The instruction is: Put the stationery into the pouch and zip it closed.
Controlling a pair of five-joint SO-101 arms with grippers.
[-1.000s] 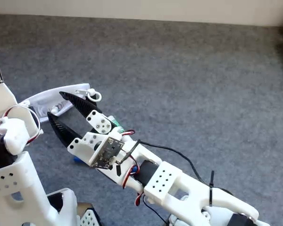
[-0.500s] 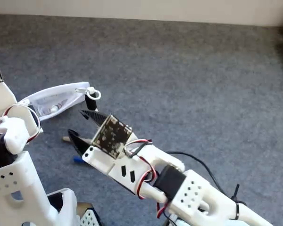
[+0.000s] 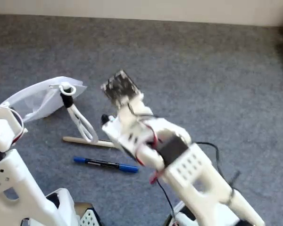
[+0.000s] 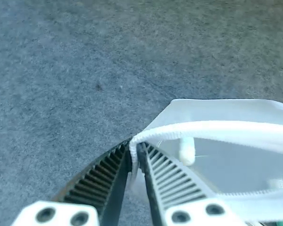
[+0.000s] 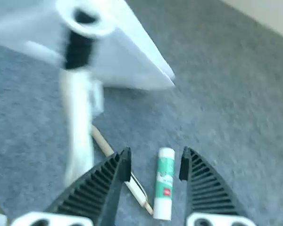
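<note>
your left gripper (image 4: 135,149) is clamped on the pouch (image 4: 226,155) at its rim. the pouch's long axis runs sideways in the high view, with its ring end (image 3: 66,88) pointing toward the other arm. your right gripper (image 5: 154,157) has its fingers apart above the glue stick (image 5: 164,183), whose long axis lines up with the gap. the blue pen (image 3: 106,164) lies sideways just beside a wooden stick (image 3: 82,140).

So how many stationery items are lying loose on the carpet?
3: a blue pen nearest the arms, a wooden stick just beyond it, and a glue stick under the right arm's open jaws. More may be hidden inside the pouch.
</note>
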